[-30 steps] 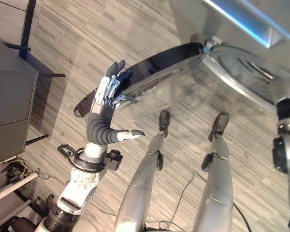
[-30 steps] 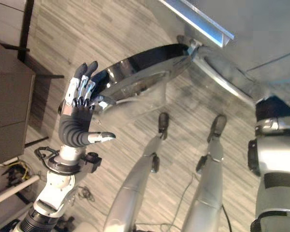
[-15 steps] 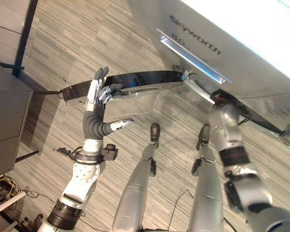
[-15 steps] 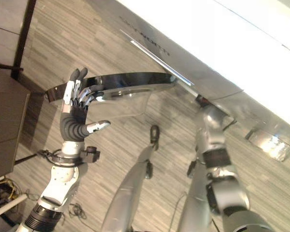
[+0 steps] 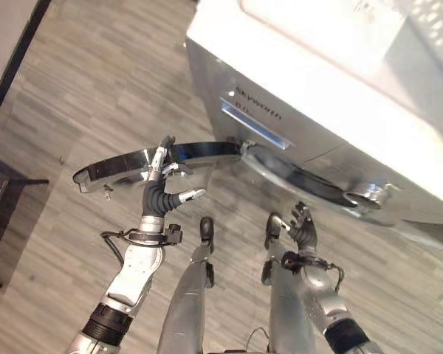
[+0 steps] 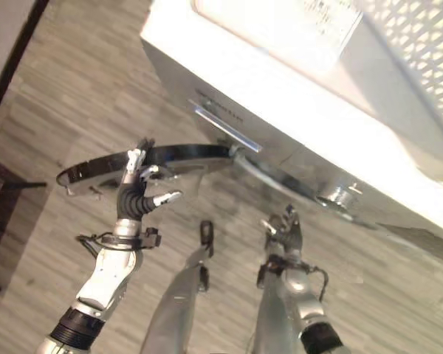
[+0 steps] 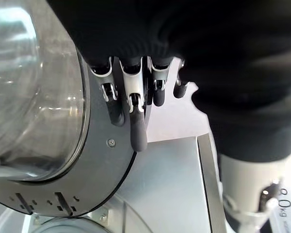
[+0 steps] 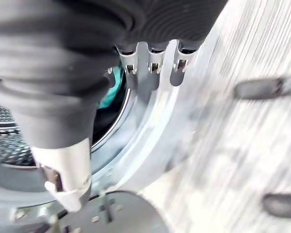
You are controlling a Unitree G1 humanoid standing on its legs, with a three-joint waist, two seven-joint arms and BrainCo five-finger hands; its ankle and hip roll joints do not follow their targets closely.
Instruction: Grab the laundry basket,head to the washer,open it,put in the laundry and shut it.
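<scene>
Washer [image 5: 340,110]: silver-grey at the front, standing on the wood floor [image 5: 74,88], its round opening facing the robot. Door [image 5: 133,164]: hanging wide open, dark-rimmed with a glass bowl. Laundry [image 8: 106,92]: a teal piece lying inside the drum. Left hand [image 5: 161,166]: pressing straight fingers flat on the door's rim; to shut it well, push evenly until it latches. Right hand [image 5: 301,227]: hanging relaxed and open just below the opening.
</scene>
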